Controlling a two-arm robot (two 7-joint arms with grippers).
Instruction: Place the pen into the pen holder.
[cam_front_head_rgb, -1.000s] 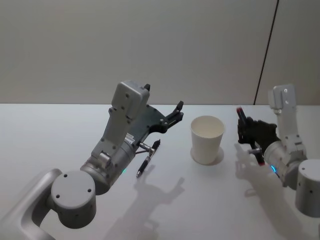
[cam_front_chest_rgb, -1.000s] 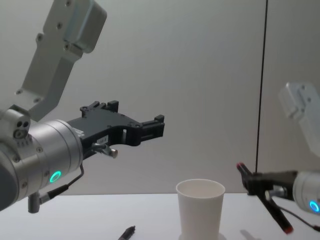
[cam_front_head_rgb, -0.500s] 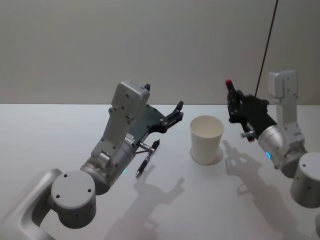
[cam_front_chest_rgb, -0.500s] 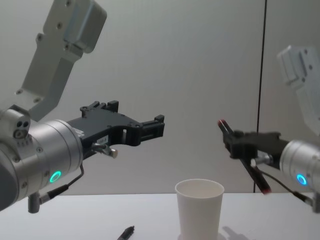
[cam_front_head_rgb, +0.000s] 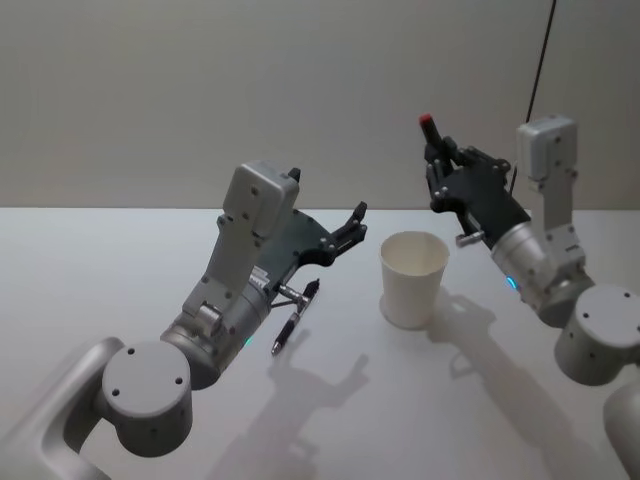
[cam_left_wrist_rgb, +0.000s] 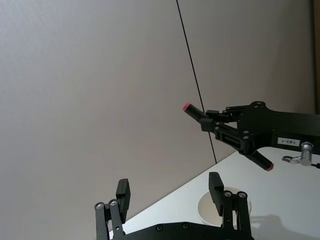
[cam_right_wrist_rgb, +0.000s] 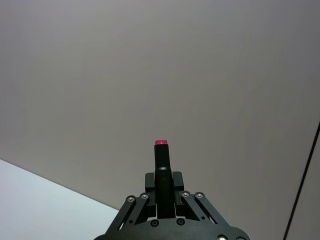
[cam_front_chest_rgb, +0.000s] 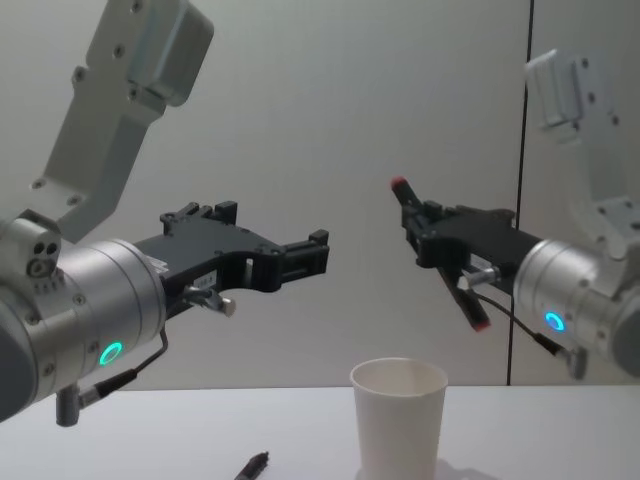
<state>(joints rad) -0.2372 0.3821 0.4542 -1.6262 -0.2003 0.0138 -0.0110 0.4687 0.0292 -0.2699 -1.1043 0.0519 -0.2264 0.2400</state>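
chest view: right gripper (cam_front_chest_rgb: 425, 232) clamps the tilted red-tipped pen (cam_front_chest_rgb: 468, 300), higher than the pen holder (cam_front_chest_rgb: 398, 420). head view: second pen (cam_front_head_rgb: 290, 328) lies on the table (cam_front_head_rgb: 100, 260) near left gripper (cam_front_head_rgb: 354, 227), claw wide.

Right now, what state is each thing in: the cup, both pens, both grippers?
pen holder: upright on the table, nothing visible inside.
red-tipped pen: tilted in the air, gripped.
right gripper: shut on the red-tipped pen, raised right of the pen holder.
left gripper: open, empty, raised.
black pen: lying flat on the table.
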